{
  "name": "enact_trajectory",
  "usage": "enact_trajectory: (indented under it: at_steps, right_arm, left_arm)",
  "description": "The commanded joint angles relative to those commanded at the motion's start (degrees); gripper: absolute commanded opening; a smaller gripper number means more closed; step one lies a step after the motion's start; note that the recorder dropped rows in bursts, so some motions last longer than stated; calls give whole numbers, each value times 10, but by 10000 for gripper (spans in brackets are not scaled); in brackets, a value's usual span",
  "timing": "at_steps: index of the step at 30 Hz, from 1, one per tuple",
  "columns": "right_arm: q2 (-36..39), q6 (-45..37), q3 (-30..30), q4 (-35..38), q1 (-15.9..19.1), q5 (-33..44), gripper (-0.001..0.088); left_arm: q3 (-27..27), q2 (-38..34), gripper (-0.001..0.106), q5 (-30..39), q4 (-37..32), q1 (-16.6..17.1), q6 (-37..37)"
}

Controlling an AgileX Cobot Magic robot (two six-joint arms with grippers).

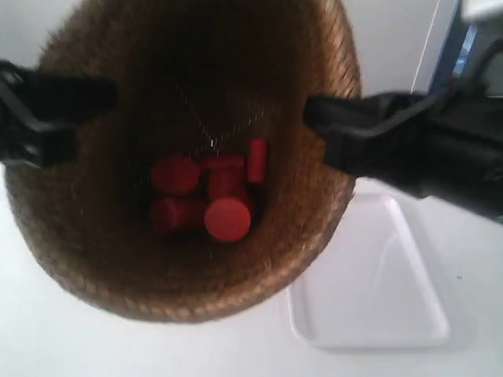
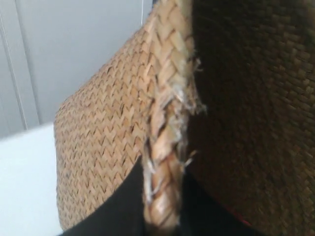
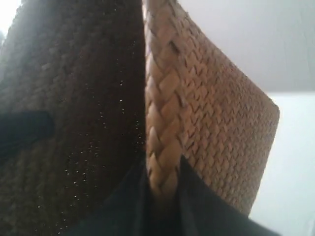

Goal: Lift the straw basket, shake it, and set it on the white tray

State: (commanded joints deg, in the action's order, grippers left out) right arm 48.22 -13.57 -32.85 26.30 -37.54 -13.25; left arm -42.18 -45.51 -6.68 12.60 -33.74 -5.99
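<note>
Exterior view shows you the basket (image 1: 196, 267) filling the frame, gripped at 9 and 3 o'clock, with red cylinders (image 1: 208, 196) inside and the tray (image 1: 377, 283) at 4 o'clock. In your wrist views, the left gripper (image 2: 162, 206) and right gripper (image 3: 162, 196) each have jaws clamped on the basket's rim (image 2: 165, 123).

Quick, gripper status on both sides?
The left gripper: closed on the rim of the straw basket.
The right gripper: closed on the opposite rim of the basket.

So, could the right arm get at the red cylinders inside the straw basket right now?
Probably not: the right tool is clamped on the straw basket's rim, and the red cylinders lie deep at the bottom.
</note>
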Motion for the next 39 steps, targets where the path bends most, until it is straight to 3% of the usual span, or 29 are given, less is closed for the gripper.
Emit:
enact_trajectory:
  at_steps: [2, 4, 8, 10, 12, 16, 18, 21, 24, 29, 31, 36, 39]
  right_arm:
    - [60, -26, 35, 16, 0, -74, 0]
    - [86, -26, 30, 28, 0, -82, 0]
    - [7, 12, -50, -4, -24, 70, 0]
    - [-34, -6, -66, -4, -31, 103, 0]
    - [-45, -14, -47, -4, -31, 77, 0]
    - [53, -90, 37, 7, -29, -74, 0]
    - [54, -88, 24, 26, -30, -66, 0]
    - [-14, -45, -32, 21, -44, 21, 0]
    - [-55, -49, -37, 21, -47, 17, 0]
    - [85, -96, 36, 67, -35, -143, 0]
    - [82, -69, 18, 84, -36, -120, 0]
    - [-45, -59, -44, 13, -54, 45, 0]
    - [-34, -75, 2, 17, -53, 5, 0]
  left_arm:
    - [38, -47, 0, -24, 3, 4, -2]
    - [44, -73, 0, -31, 8, 4, 6]
    - [-13, -9, 0, -5, -6, -7, 44]
    - [-27, 21, 0, -9, -19, -7, 43]
    - [-9, 18, 0, -8, -19, -7, 43]
    - [56, -65, 0, -46, -17, -7, 37]
    - [43, -66, 0, -47, -15, -9, 68]
    - [-8, -4, 0, -32, -34, -15, 75]
    - [-19, 17, 0, -25, -50, -15, 65]
    - [32, -100, 0, -50, -35, -7, 68]
    - [12, -94, 0, -35, -35, -11, 84]
    - [-52, 3, 0, 48, -36, -14, 87]
    - [-19, -7, 0, 40, -41, -12, 72]
